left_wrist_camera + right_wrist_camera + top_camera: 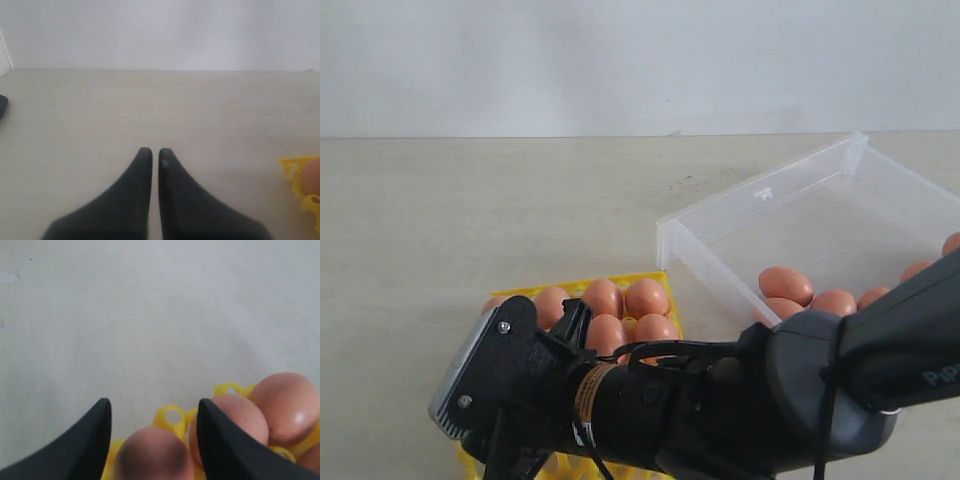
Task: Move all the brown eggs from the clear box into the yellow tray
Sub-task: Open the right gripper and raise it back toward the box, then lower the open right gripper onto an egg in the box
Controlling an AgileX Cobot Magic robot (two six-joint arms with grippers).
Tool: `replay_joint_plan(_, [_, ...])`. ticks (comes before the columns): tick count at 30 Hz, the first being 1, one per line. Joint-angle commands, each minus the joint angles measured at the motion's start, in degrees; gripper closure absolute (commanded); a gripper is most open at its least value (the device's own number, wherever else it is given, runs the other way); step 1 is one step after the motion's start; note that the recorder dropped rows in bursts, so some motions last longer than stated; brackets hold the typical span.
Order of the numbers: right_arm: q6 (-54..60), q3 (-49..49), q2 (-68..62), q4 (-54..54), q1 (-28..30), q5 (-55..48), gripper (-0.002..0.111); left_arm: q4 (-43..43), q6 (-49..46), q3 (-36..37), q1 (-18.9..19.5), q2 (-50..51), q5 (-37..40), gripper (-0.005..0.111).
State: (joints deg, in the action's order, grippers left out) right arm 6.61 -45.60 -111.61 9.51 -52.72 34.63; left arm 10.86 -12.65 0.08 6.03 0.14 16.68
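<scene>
**Position.** The right gripper (153,407) hangs over the near rows of the yellow tray (172,417). Its fingers (90,440) stand an egg's width apart and appear clamped on the held egg (152,455), one finger on each long flank. Actual contact is judged from the right wrist view, since the right arm (720,400) hides the grip in the exterior view.

The left gripper (155,156) hovers over bare worktop (470,200) just beside the yellow tray. Its fingers are together and carry nothing.

**Location of parts.** Several brown eggs (647,297) sit in the far cups of the yellow tray. More lie loose in the clear box (760,195), which stands beside the tray on the right arm's side. At least five show there, and the arm covers part of the box floor.

**Handling.**
- The shell is rigid but thin, and it is likely to crack under excess squeeze or a drop into a cup.
- The surface is smooth and curved, so an egg may slip or roll.
- The mass is low.
- Grip across the widest part of the egg, with its long axis level between the fingers.
- Lower the egg until the cup bears it before opening.
</scene>
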Motion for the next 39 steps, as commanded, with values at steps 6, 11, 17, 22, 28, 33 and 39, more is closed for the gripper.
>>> replay_joint_plan(6, [25.3, -0.3, 19.3, -59.1, 6.1, -0.6, 0.062, 0.3, -0.4, -0.1, 0.2, -0.1, -0.4, 0.103])
replay_joint_plan(11, [67.3, -1.7, 26.3, -95.7, 26.7, -26.5, 0.062, 0.3, -0.4, -0.1, 0.2, -0.1, -0.4, 0.103])
replay_joint_plan(17, [83.1, -3.2, 23.6, -105.0, 47.3, -33.9, 0.062, 0.3, -0.4, -0.1, 0.2, -0.1, -0.4, 0.103])
replay_joint_plan(22, [89.6, -3.1, 19.1, -102.9, 51.6, -34.6, 0.062, 0.3, -0.4, -0.1, 0.2, -0.1, -0.4, 0.103])
replay_joint_plan(28, [90.1, -3.3, 14.4, -102.6, 51.6, -22.0, 0.062, 0.3, -0.4, -0.1, 0.2, -0.1, -0.4, 0.103])
replay_joint_plan(33, [71.3, -3.1, 14.4, -100.9, 51.6, -3.5, 0.062, 0.3, -0.4, -0.1, 0.2, -0.1, -0.4, 0.103])
replay_joint_plan(39, [50.9, -3.1, 14.4, -70.6, 51.6, 14.8, 0.062, 0.3, -0.4, -0.1, 0.2, -0.1, -0.4, 0.103])
